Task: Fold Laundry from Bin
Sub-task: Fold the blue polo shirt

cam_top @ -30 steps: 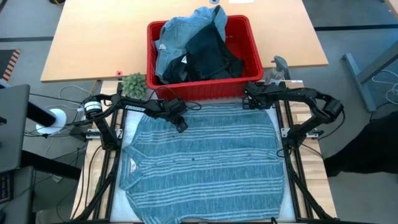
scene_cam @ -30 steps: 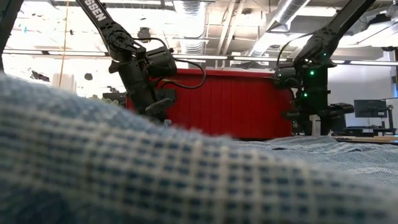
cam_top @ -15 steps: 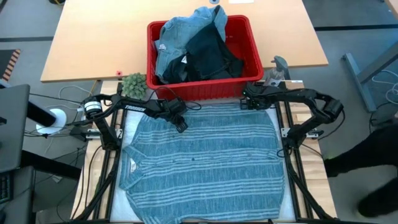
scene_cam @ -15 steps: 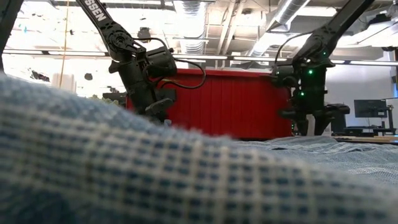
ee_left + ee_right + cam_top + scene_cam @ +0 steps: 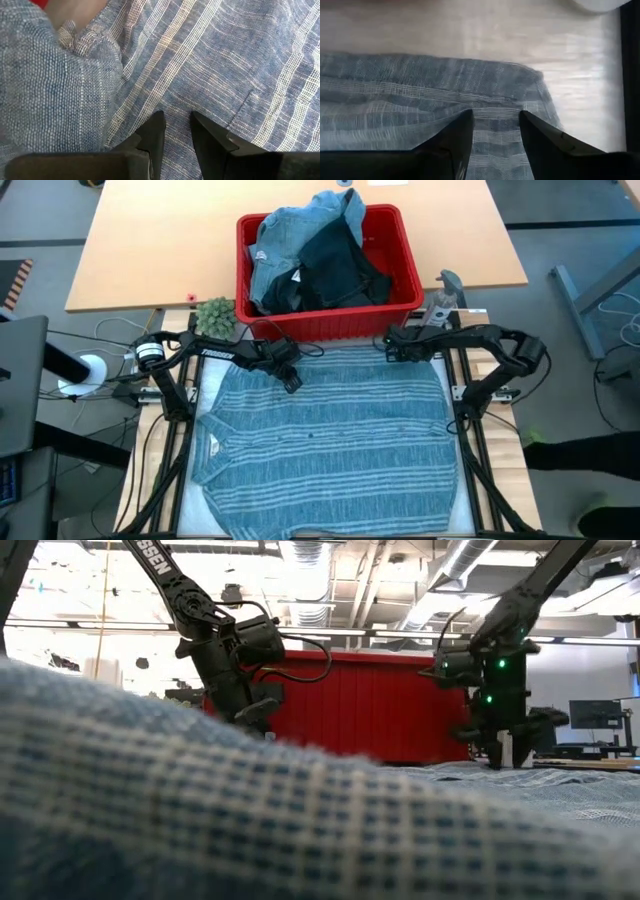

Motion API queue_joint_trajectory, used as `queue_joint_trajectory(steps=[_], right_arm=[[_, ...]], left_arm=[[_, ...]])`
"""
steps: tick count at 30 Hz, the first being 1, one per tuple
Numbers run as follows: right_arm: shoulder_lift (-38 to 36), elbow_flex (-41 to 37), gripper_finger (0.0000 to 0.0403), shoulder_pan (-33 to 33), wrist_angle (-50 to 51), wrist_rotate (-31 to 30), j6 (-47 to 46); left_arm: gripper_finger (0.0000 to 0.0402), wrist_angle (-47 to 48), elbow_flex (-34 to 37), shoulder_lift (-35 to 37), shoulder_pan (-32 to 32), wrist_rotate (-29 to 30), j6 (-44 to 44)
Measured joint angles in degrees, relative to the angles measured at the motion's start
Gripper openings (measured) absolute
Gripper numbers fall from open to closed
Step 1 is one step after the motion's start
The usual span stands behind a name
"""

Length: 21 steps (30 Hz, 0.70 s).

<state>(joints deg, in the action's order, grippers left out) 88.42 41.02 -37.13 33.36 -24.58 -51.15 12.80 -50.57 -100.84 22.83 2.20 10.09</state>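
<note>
Right gripper [image 5: 392, 346] slid inward along blue-grey striped shirt's [image 5: 330, 435] top hem, jaws spread; left gripper [image 5: 292, 383] unchanged, parted slightly over cloth.

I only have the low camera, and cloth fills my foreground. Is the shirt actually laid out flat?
Observer: Yes. From above, the striped shirt lies spread out in front of the red bin.
Operator: What is the left pincer doing?
Observer: Its wrist camera shows the left pincer slightly open, with flat fabric showing between the tips.
Operator: And the right?
Observer: The right pincer is open over the shirt's corner, with bare table just beyond.
</note>
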Motion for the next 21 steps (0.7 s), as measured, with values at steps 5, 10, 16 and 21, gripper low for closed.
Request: queue_joint_trajectory(steps=[5,10,16,21], right_arm=[[1.46,-0.79,0.0211,-1.61,-2.97,0.85,-0.40],[-2.18,-1.06,0.0211,-1.14,-0.21,1.33,0.04],[-10.22,-1.12,0.0208,0.43,3.89,-3.97,-2.12],[-8.31,-1.11,0.0207,-2.26,0.17,-5.26,-0.30]], left_arm=[[0.0089,0.00,0.00,0.00,0.00,-0.03,-0.01],[0.0089,0.00,0.00,0.00,0.00,-0.28,-0.64],[0.0089,-0.11,-0.02,0.02,0.00,-0.26,-1.10],[0.0089,-0.69,0.00,0.00,0.00,-0.26,-1.13]])
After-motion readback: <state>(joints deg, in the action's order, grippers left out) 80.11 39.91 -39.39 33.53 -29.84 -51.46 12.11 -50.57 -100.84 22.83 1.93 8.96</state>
